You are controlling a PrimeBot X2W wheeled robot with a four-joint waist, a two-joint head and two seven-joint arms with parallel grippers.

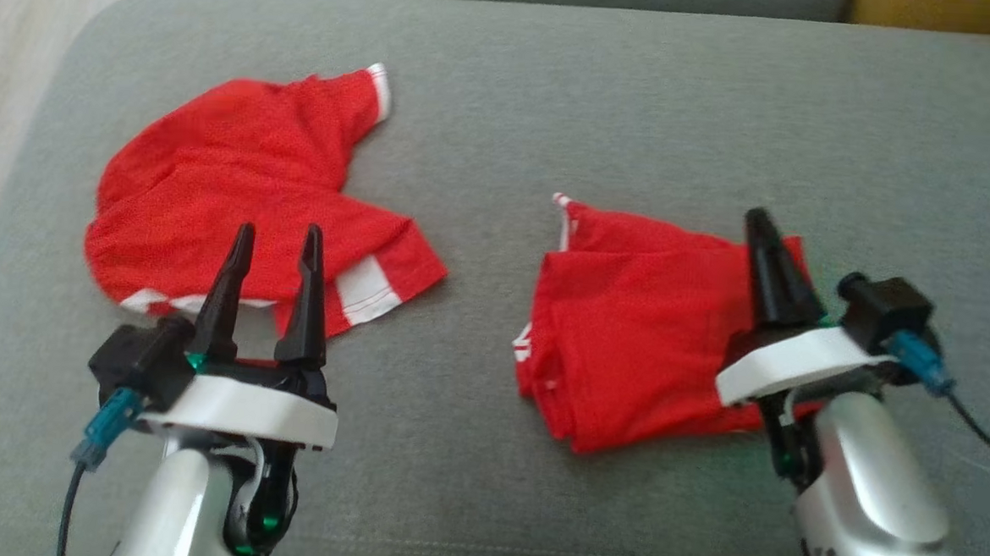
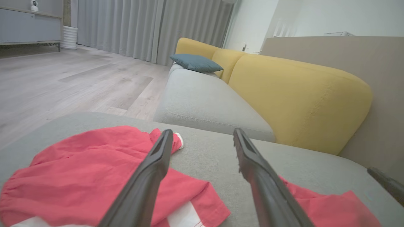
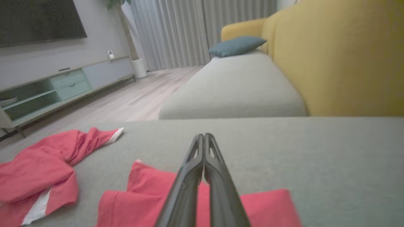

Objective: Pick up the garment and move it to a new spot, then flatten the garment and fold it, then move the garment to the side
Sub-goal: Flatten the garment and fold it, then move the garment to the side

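Note:
Two red garments with white trim lie on the grey cushion (image 1: 504,100). The crumpled garment (image 1: 237,180) is at the left, and my left gripper (image 1: 280,231) hovers open over its near hem with nothing between the fingers. In the left wrist view that garment (image 2: 79,170) lies under and left of the left gripper (image 2: 202,132). The folded garment (image 1: 628,319) is at the right, with my right gripper (image 1: 757,215) shut and empty above its right part. In the right wrist view the right gripper (image 3: 204,135) points past the folded garment (image 3: 142,195), and the crumpled garment (image 3: 41,170) lies at the left.
A yellow sofa back (image 2: 300,94) and a second grey seat (image 2: 205,101) with a blue pillow (image 2: 195,63) stand beyond the cushion. Wooden floor (image 2: 63,82) lies off the cushion's left edge. A TV cabinet (image 3: 63,85) and curtains (image 3: 176,31) are farther off.

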